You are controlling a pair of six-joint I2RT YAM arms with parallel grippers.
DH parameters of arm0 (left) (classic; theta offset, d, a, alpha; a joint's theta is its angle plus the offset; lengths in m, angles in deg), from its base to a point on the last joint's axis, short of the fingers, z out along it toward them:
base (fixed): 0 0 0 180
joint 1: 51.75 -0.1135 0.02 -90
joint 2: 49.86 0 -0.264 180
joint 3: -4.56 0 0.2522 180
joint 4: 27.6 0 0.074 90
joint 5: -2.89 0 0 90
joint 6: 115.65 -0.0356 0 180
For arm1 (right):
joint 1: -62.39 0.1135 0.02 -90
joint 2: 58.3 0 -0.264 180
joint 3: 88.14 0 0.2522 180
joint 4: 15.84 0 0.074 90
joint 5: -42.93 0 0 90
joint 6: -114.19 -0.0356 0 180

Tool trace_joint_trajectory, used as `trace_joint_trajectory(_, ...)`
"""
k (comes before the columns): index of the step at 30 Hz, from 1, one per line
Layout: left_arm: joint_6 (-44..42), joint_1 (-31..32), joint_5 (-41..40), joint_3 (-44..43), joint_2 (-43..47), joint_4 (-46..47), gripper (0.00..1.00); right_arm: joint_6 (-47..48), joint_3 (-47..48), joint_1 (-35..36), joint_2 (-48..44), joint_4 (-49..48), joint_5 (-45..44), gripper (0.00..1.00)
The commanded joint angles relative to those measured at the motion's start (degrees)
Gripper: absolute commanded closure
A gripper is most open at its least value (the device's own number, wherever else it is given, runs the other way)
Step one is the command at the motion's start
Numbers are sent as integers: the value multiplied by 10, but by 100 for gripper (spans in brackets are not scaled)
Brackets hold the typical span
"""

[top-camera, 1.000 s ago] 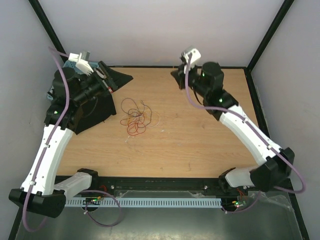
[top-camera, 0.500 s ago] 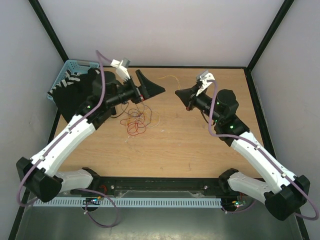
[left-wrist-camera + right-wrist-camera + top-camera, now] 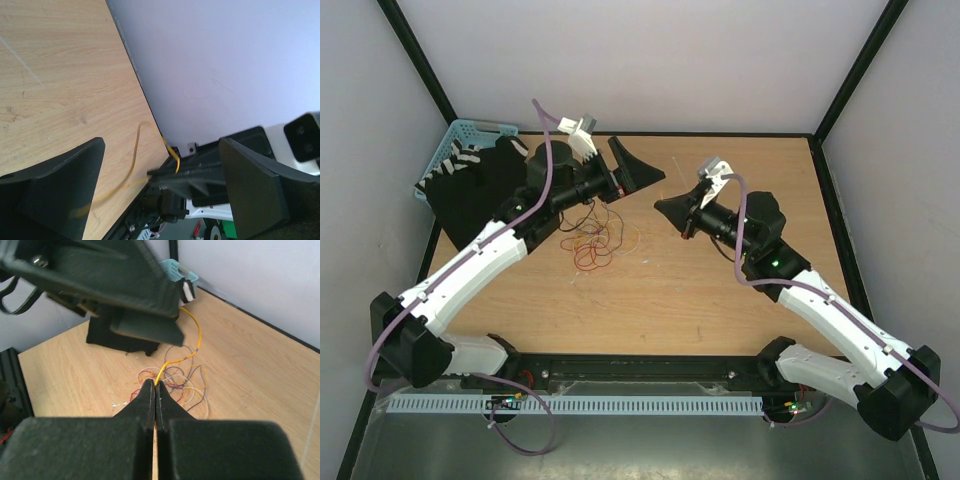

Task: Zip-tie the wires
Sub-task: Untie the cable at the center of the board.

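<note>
The wires lie as a loose tangle of red, dark, yellow and white strands on the wooden table, also in the right wrist view. My right gripper hovers right of the tangle, shut on the end of a thin yellow zip tie. That tie curves up towards my left gripper, which is open and faces the right one. In the left wrist view the left gripper stands wide open. Between its fingers I see the right gripper's tip and the yellow zip tie.
A blue basket sits at the table's far left corner. A black cloth-like shape lies beside it. The enclosure's back wall runs close behind both grippers.
The left gripper has moved right, and the right gripper towards the front. The grippers now face each other high above the table, just right of the wires.
</note>
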Motion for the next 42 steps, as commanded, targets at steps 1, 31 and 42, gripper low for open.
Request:
trace_joint_trajectory(1,-6,4,-15,-21,-11,38,3,-4,-16,27,-14,-37,14,100)
trace_joint_trajectory(31,-61,12,-1,41,18,22,42,-8,-39,44,-13,-23,-107,100)
trace_joint_trajectory(42,-59,11,-17,29,14,20,37,-27,-45,44,7,-37,-77,100)
